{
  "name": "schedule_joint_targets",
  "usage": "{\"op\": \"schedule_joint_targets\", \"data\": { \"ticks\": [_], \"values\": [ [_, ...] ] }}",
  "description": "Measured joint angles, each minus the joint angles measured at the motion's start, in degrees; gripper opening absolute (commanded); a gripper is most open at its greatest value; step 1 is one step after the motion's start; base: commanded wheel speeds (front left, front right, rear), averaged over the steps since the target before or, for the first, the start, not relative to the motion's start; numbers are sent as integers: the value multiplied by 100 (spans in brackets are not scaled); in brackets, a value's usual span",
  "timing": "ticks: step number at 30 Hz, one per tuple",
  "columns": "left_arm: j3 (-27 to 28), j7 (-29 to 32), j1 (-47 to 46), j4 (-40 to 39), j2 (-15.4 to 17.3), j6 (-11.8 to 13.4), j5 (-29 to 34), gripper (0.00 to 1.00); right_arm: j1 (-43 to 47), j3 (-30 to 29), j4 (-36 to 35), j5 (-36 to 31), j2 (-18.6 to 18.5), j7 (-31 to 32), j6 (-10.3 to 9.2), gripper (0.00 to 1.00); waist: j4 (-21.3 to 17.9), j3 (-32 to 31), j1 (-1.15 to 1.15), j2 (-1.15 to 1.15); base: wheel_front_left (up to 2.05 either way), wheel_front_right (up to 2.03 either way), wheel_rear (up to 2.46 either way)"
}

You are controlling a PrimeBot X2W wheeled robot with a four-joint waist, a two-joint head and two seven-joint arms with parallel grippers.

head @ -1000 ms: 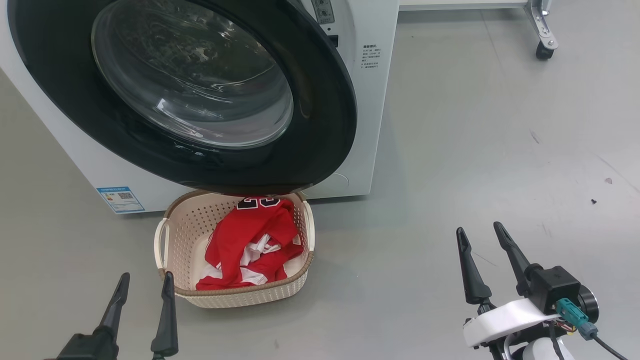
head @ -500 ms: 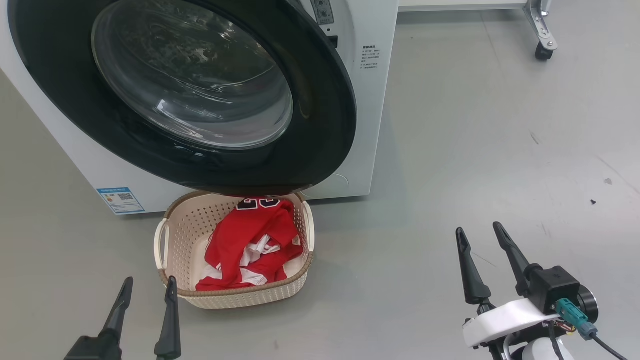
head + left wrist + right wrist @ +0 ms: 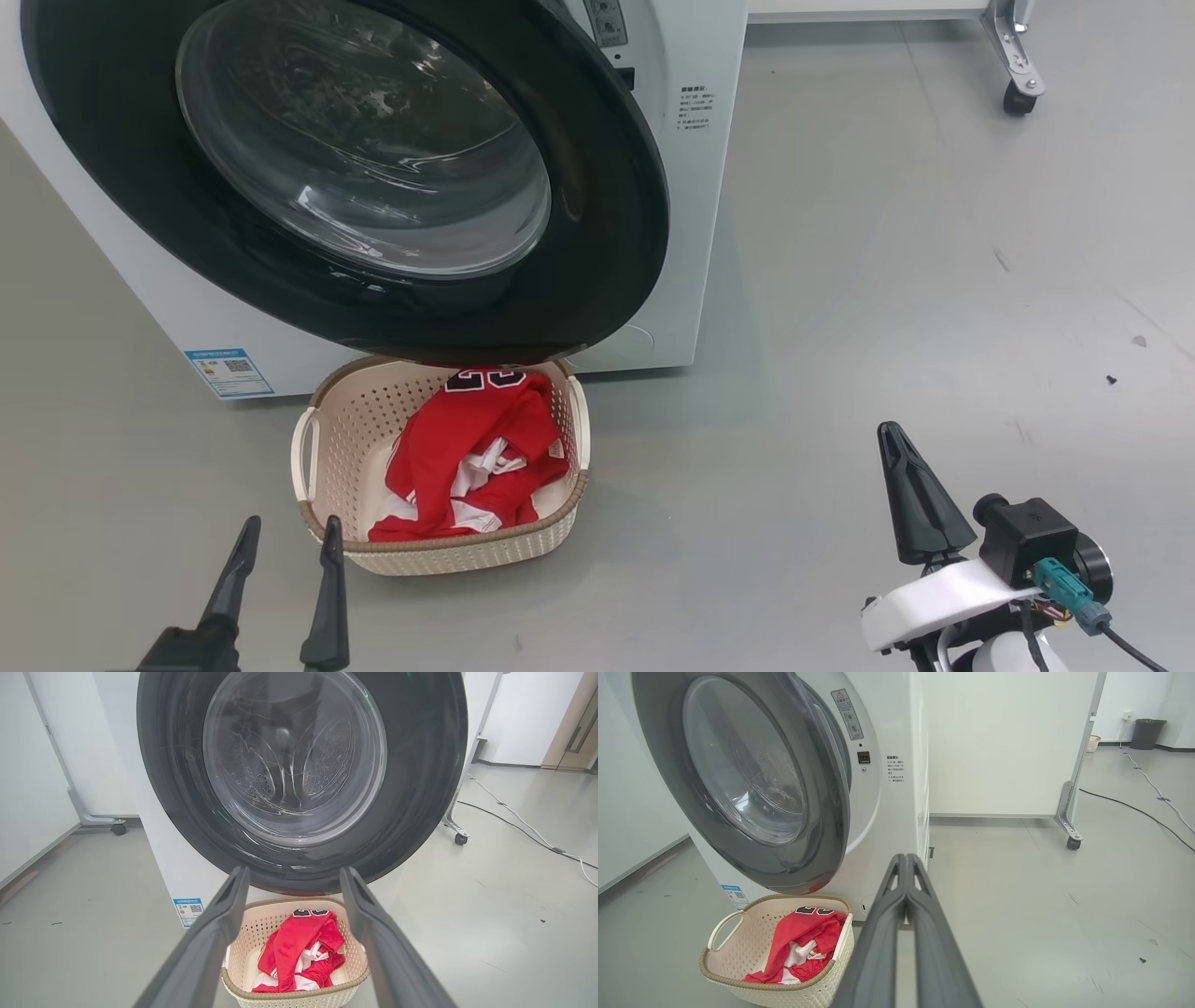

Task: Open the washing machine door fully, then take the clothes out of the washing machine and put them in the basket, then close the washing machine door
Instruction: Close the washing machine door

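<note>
The washing machine (image 3: 702, 187) is white, and its black-rimmed glass door (image 3: 607, 215) stands ajar over the basket (image 3: 350, 439). In the right wrist view a gap shows between the door (image 3: 826, 826) and the machine front. Red clothes (image 3: 467, 448) with white trim and a dark number lie in the cream basket on the floor. My left gripper (image 3: 291, 534) is open at the basket's near left corner, holding nothing. Between its fingers the left wrist view frames the basket (image 3: 236, 977) and the clothes (image 3: 299, 947). My right gripper (image 3: 904, 443) is shut and empty, well to the basket's right.
A caster (image 3: 1019, 96) of a wheeled white panel stands on the grey floor behind the machine on the right. A cable (image 3: 1134, 808) runs across the floor further back, near a dark bin (image 3: 1147, 732). A blue label (image 3: 229, 371) marks the machine's lower left.
The right gripper's two fingers have closed together. The left gripper has drifted slightly right and lower in the head view. Door, basket and clothes have not moved.
</note>
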Motion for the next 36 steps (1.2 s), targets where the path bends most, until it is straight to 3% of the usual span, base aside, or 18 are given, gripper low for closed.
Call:
{"op": "schedule_joint_targets", "data": {
  "ticks": [13,36],
  "values": [
    [-153,-25,-235,-81,-32,0,73,100,-364,160,40,-64,-35,0,180,0,260,180,0,0,0,0,0],
    [-315,-126,-884,-136,-168,-52,120,100,-2614,390,567,-261,-229,79,427,0,1180,1028,0,0,0,0,0]
  ]
}}
